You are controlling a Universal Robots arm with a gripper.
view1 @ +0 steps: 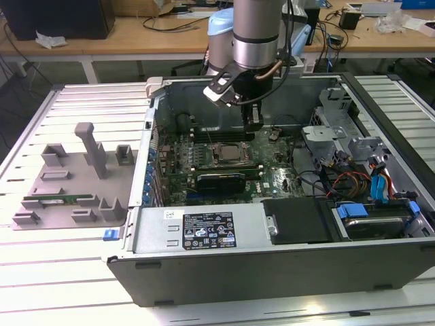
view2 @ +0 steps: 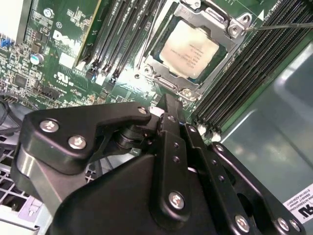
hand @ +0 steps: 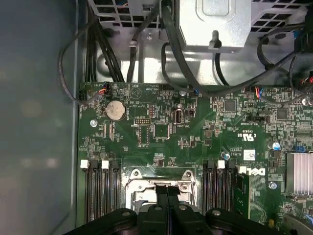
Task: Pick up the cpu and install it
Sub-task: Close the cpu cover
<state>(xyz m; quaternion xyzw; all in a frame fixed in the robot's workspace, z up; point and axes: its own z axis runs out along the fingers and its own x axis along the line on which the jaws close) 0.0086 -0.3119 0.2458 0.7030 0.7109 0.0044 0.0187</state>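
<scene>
The cpu (view2: 188, 49), a square chip with a silver top, lies in the motherboard socket (view2: 234, 24) inside its metal frame. In the exterior view the cpu (view1: 230, 153) sits in the middle of the open computer case (view1: 204, 265). My gripper (view1: 253, 131) hangs just above and slightly behind the socket, towards the case's back wall. Its black fingers (hand: 164, 193) are pressed together with nothing between them, and they hide part of the socket frame (hand: 159, 177). Seen from the second wrist view, the gripper (view2: 168, 102) is a short way off the cpu and does not touch it.
Memory slots (view2: 122, 39) flank the socket on both sides. Cables (view1: 340, 183) and drive bays fill the exterior view's right of the case. A grey fixture tray (view1: 68, 176) with a green memory stick (view1: 58, 200) lies outside the case on the exterior view's left.
</scene>
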